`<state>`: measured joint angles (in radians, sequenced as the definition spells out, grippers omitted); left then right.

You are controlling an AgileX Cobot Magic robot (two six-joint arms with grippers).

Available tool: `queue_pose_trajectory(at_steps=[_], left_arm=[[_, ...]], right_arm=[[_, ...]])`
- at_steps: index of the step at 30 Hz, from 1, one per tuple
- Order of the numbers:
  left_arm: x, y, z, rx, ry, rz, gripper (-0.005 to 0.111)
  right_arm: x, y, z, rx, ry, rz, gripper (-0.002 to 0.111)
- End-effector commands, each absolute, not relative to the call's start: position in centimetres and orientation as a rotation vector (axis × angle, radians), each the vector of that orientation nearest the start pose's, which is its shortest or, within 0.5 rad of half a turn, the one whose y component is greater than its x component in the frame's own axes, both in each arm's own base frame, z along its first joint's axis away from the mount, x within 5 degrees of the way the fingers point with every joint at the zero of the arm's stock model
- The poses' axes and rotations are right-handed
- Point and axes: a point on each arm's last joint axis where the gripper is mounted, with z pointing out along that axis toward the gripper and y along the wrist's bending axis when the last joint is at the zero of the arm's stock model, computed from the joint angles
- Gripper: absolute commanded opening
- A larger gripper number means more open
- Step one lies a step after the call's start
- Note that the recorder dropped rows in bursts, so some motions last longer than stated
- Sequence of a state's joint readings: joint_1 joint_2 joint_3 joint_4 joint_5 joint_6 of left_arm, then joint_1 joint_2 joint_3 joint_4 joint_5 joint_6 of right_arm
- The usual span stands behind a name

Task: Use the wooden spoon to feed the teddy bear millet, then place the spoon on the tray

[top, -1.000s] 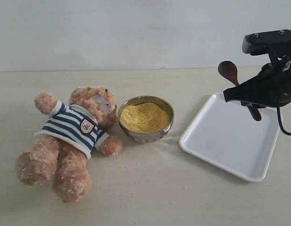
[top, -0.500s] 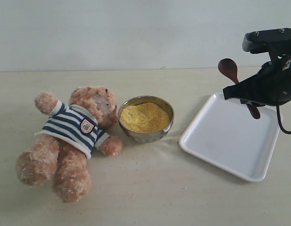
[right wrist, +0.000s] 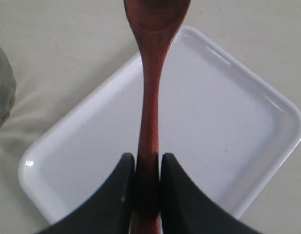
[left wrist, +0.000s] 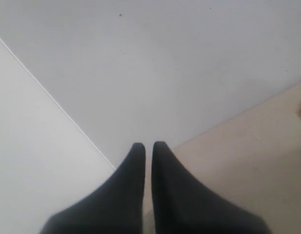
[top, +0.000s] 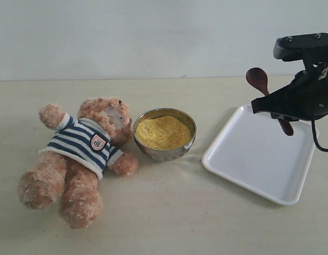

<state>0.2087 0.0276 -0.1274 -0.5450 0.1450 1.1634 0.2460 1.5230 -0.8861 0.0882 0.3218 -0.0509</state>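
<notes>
**Spoon held over the tray, scene almost unchanged**

Over the last second we see barely any change: the right gripper (top: 277, 112) has held still. It hangs above the white tray (top: 249, 159), clamped on the handle of the wooden spoon (top: 258, 81), whose dark bowl points up and looks empty. The millet (top: 162, 132) lies heaped in its steel bowl (top: 164, 153), just beside the teddy bear (top: 81, 154) on the counter (top: 169, 212), well apart from the spoon. The left gripper (left wrist: 148, 146) is closed on nothing. We judge no scoop is under way.
</notes>
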Motion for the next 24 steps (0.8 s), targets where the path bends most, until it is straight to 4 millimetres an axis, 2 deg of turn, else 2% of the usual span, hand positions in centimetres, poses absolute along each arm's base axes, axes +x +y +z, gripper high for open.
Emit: queue_pose_trajectory(at_steps=[1,6,10,13,17,20,24], left_arm=[[5.3,0.2,22.4,0.404,1.538,0.577,0.005],[5.4,0.0,21.6,0.442,1.589,0.540,0.005],[5.2,-1.1,19.3,0.556,1.764,0.369,0.005],[5.5,-0.7,18.4,0.328,1.789,0.257,0.005],[5.6,0.7,20.7,-0.239,1.529,-0.004,0.005],[5.5,1.1,21.3,-0.390,1.439,-0.114,0.005],[5.7,0.2,20.5,-0.608,1.474,-0.454,0.005]], right_arm=[[29.9,7.6,22.4,-0.278,2.439,0.154,0.000],[29.8,7.6,22.4,-0.278,2.442,0.154,0.000],[29.8,7.6,22.3,-0.279,2.447,0.154,0.000],[29.8,7.6,22.4,-0.279,2.445,0.154,0.000],[29.8,7.6,22.4,-0.279,2.445,0.154,0.000],[29.9,7.6,22.4,-0.277,2.434,0.154,0.000],[29.8,7.6,22.3,-0.280,2.453,0.153,0.000]])
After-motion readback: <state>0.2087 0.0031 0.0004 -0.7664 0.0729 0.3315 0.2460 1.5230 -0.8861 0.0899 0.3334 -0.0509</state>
